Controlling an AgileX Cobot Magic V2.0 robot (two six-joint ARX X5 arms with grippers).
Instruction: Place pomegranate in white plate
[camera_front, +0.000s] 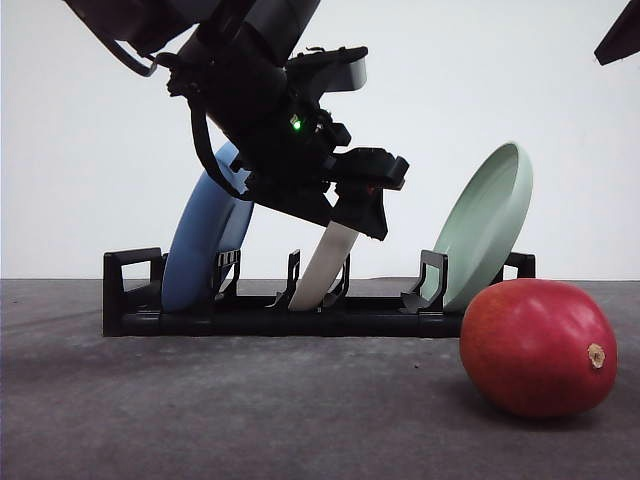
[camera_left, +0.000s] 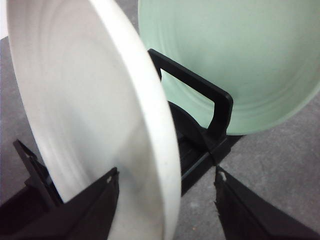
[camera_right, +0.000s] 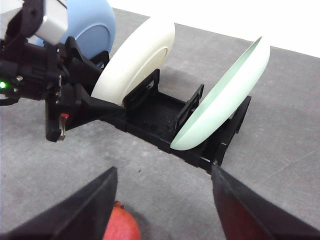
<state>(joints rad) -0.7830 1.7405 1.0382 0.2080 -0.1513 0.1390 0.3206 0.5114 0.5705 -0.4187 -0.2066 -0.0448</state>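
On the grey worktop (camera_front: 200, 420), a black slotted rack (camera_front: 300, 315) holds a tilted blue round plate (camera_front: 200, 245). Next, the left pincer (camera_left: 167, 192), spread, straddles the cream matte white plate (camera_left: 95, 115) in the middle slot. Close squarely on the rim, then lift straight along the slot, clear of the pale green plate (camera_front: 485, 220). At five o'clock lies the smooth red pomegranate (camera_front: 538, 345), beneath the spread right pincer (camera_right: 162, 197).

- Three plates stand in one black rack (camera_front: 300, 318): one blue plate (camera_front: 200, 250), one white plate (camera_right: 137, 57), one pale green plate (camera_front: 485, 222).
- One pomegranate (camera_front: 537, 347), lower right of the front view.
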